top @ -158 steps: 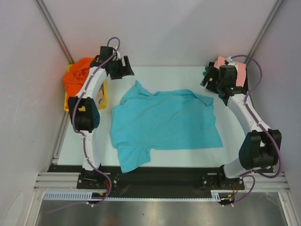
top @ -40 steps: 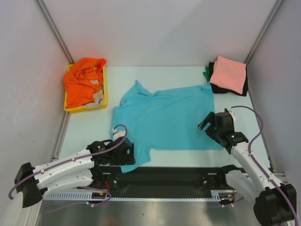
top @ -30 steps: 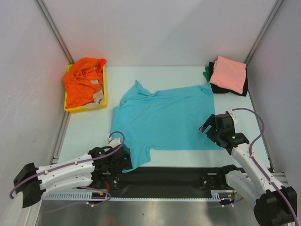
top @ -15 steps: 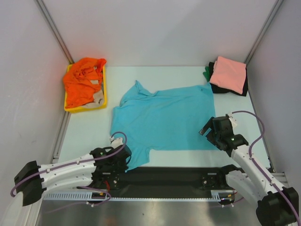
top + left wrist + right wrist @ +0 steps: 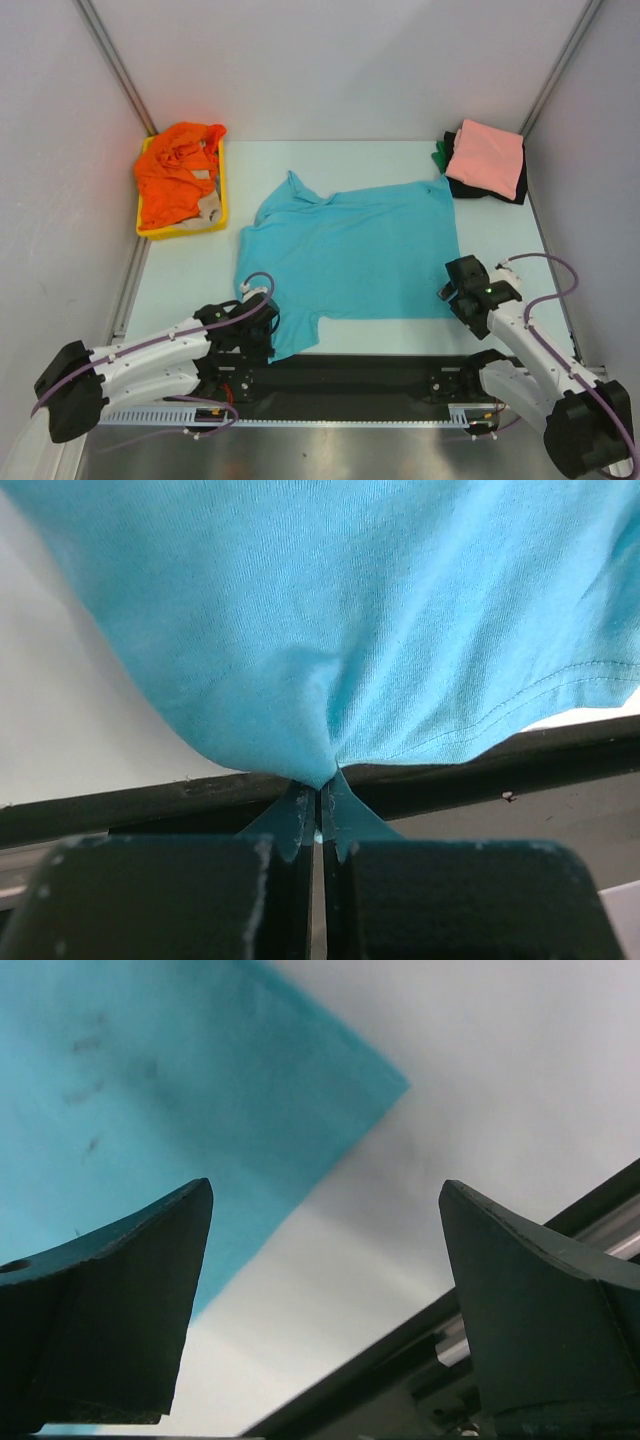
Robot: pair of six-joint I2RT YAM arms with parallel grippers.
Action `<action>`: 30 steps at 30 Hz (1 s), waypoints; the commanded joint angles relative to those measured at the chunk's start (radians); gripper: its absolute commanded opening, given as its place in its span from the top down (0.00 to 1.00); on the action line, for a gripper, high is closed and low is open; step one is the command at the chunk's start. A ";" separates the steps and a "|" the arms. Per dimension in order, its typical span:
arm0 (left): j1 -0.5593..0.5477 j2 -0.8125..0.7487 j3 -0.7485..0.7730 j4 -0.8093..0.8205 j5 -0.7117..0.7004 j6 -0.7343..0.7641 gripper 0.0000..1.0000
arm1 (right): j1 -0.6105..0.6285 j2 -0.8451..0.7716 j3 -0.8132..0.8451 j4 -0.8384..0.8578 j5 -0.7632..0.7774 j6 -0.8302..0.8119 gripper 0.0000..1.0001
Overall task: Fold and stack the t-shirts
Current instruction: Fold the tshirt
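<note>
The left claw point(image 5: 260, 336) is clenched on the turquoise shirt point(image 5: 350, 250), pinching a small peak of cloth at the shirt's near left corner. In the left wrist view the two fingers point(image 5: 296, 815) meet tip to tip, and the turquoise cloth point(image 5: 330, 610) gathers into that pinch and fans out beyond it. Pale counter point(image 5: 60, 700) shows to the left of this claw point(image 5: 318, 802), and a dark edge strip runs just under the cloth. The rest of the shirt lies spread flat on the counter point(image 5: 190, 280), reaching from the left claw across to the right claw point(image 5: 452, 296). The right claw is released, its jaws wide apart and holding nothing. It stands over the shirt's near right corner. In the right wrist view that corner point(image 5: 130, 1090) lies between and ahead of this claw point(image 5: 325, 1190), with bare counter point(image 5: 480, 1080) to its right. Whether the fingertips touch the cloth cannot be told. Well beyond the left claw, at the far left, a yellow tray point(image 5: 224, 200) holds a crumpled orange shirt point(image 5: 170, 180) and a bit of beige cloth point(image 5: 210, 208). Well beyond the right claw, at the far right, a folded pink shirt point(image 5: 487, 157) lies on a black one point(image 5: 510, 190), with a green edge point(image 5: 440, 155) showing at the stack's left.
</note>
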 commanded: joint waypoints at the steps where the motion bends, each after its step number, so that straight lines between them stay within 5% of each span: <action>1: 0.054 -0.024 0.012 0.249 -0.126 0.051 1.00 | -0.104 -0.021 -0.047 0.055 0.013 0.009 0.03; 12: 0.108 -0.127 0.003 0.197 -0.105 0.076 1.00 | -0.191 -0.135 -0.150 0.133 -0.088 -0.039 0.41; 14: 0.111 -0.130 0.006 0.192 -0.105 0.076 1.00 | -0.193 -0.159 -0.158 0.150 -0.112 -0.048 0.59; 16: 0.114 -0.135 0.010 0.188 -0.105 0.078 1.00 | -0.193 -0.173 -0.173 0.159 -0.112 -0.044 0.65; 30: 0.122 -0.137 0.036 0.161 -0.113 0.084 1.00 | -0.219 -0.087 -0.204 0.273 -0.152 -0.094 0.65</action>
